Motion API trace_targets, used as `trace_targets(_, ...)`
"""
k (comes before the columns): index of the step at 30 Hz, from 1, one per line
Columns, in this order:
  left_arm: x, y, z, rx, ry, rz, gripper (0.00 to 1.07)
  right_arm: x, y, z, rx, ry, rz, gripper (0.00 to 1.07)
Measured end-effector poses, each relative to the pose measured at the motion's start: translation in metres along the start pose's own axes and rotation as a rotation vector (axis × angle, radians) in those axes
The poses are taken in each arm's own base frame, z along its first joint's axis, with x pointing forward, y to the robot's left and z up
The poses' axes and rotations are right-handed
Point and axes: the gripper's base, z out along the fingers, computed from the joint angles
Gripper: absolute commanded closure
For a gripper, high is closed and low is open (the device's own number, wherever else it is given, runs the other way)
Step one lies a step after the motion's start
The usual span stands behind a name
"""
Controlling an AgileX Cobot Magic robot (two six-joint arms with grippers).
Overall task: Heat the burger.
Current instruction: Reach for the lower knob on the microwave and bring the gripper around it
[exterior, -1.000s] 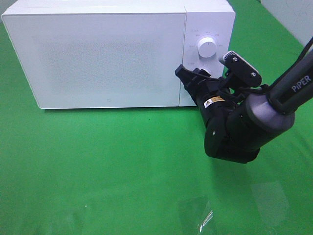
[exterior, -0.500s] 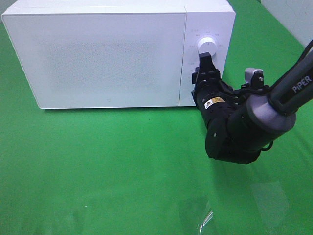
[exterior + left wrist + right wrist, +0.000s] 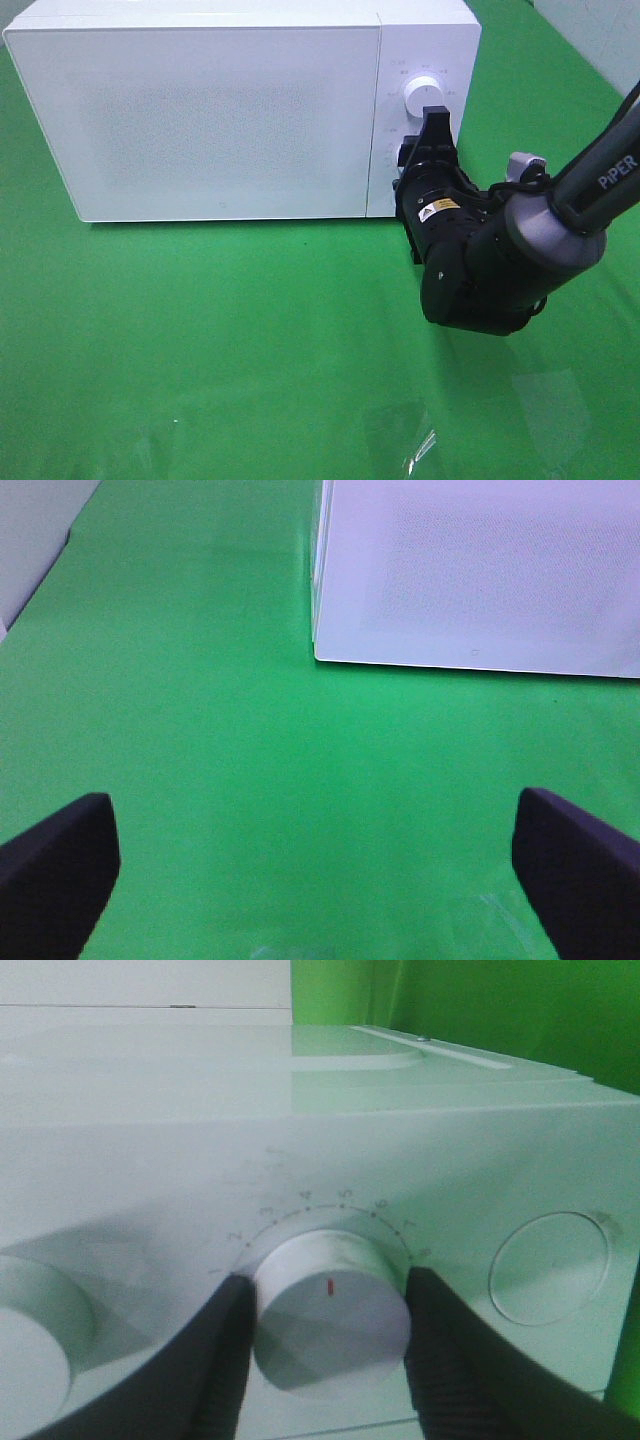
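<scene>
- Change: a second earlier the right end effector (image 3: 434,122) held its fingers side by side before the control panel of the microwave (image 3: 420,40). It has since rolled onto its side and settled just below the upper dial (image 3: 421,96).
- State: its fingers (image 3: 215,1380) clasp the lower knob (image 3: 330,1305) from above and below.
- Meaning: the door (image 3: 210,120) is shut and the burger appears in no view, so it is probably inside the microwave. Setting the time seems to be the step in hand.
- Left end effector (image 3: 318,870): released, fingers spread wide, over the counter (image 3: 200,330) in front of the microwave's left front corner.
- Room: the lower knob sits closely between the upper dial and a round button (image 3: 548,1268), so turning fingers have little margin. The counter in front of the microwave lies open for withdrawal.
</scene>
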Motion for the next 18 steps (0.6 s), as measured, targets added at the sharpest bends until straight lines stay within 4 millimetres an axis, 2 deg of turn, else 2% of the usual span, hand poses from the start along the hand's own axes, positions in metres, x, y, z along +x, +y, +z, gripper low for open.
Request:
trace_targets(4,0.0000,0.0000,0.0000,0.000,0.000,0.000,0.08,0.0000,0.0001,0.0000,-0.001,0.000,0.000,1.05)
trace_targets(9,0.0000,0.0000,0.0000,0.000,0.000,0.000,0.08,0.0000,0.0001,0.0000,-0.001,0.000,0.000,0.96)
trace_targets(10,0.0000,0.0000,0.0000,0.000,0.000,0.000,0.08,-0.0002,-0.0001,-0.0002,0.000,0.000,-0.001,0.90)
trace_targets(11,0.0000,0.0000,0.0000,0.000,0.000,0.000,0.08,-0.0002,-0.0001,-0.0002,0.000,0.000,-0.001,0.90)
trace_targets(12,0.0000,0.0000,0.0000,0.000,0.000,0.000,0.08,-0.0002,0.0000,-0.0002,-0.001,-0.001,-0.001,0.83)
trace_targets(13,0.0000,0.0000,0.0000,0.000,0.000,0.000,0.08,-0.0002,0.0000,-0.0002,-0.001,-0.001,-0.001,0.83)
trace_targets(15,0.0000,0.0000,0.0000,0.000,0.000,0.000,0.08,-0.0002,0.0000,-0.0002,-0.001,-0.001,-0.002,0.66)
trace_targets(18,0.0000,0.0000,0.0000,0.000,0.000,0.000,0.08,-0.0002,0.0000,-0.0002,-0.001,-0.001,-0.010,0.60)
